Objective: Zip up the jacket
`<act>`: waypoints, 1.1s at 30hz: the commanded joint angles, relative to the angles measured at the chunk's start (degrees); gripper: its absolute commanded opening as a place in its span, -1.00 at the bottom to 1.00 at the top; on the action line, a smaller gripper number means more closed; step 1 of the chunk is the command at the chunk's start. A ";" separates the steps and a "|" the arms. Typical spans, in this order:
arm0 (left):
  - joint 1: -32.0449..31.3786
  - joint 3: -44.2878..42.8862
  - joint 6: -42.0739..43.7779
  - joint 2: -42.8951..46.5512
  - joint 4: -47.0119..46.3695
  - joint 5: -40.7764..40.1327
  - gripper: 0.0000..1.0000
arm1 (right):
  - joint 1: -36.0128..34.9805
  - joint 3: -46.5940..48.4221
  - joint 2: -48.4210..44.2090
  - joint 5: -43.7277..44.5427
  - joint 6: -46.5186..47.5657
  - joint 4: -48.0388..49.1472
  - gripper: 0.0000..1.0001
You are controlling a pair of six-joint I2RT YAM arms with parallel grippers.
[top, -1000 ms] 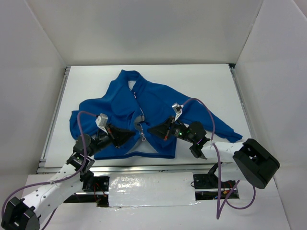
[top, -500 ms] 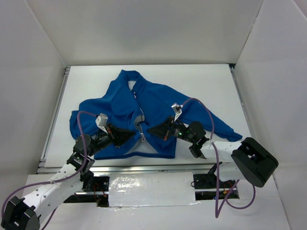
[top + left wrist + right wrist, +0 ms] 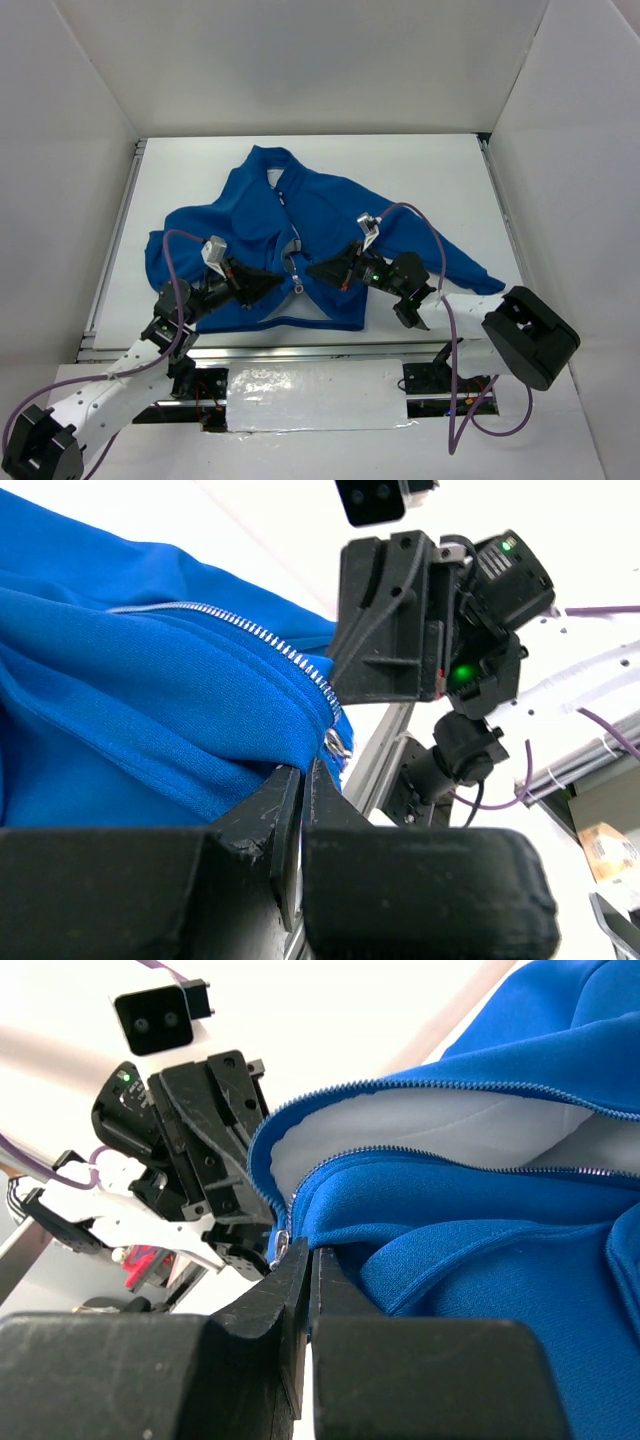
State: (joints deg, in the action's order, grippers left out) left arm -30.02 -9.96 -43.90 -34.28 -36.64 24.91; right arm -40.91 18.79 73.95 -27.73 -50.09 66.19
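The bright blue jacket (image 3: 320, 215) lies flat, collar at the far end, white lining showing in a gap at the near hem. Its small metal pull (image 3: 297, 286) sits low on the zipper between my two grippers. My left gripper (image 3: 279, 283) is shut, its tips pinching the jacket's (image 3: 150, 710) front edge just beside the pull (image 3: 336, 743). My right gripper (image 3: 313, 270) is shut too, its tips on the jacket's (image 3: 480, 1250) front edge right beside the pull (image 3: 283, 1244). The two rows of zipper teeth (image 3: 450, 1085) spread apart over the lining.
White walls enclose the table (image 3: 430, 180) on three sides. A metal rail (image 3: 110, 250) runs along its left edge. A purple cable (image 3: 425, 225) arcs above the jacket's right sleeve. The arms' bases and a foil-covered strip (image 3: 315, 385) lie at the near edge.
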 commanded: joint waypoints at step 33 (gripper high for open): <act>0.05 0.73 1.54 -9.22 -8.62 8.32 -1.00 | 0.83 4.85 -0.21 -2.69 6.40 -12.30 -0.22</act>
State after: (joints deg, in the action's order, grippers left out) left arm -29.93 -8.99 -43.66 -43.75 -40.40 32.40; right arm -39.86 23.14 75.42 -32.12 -45.15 56.25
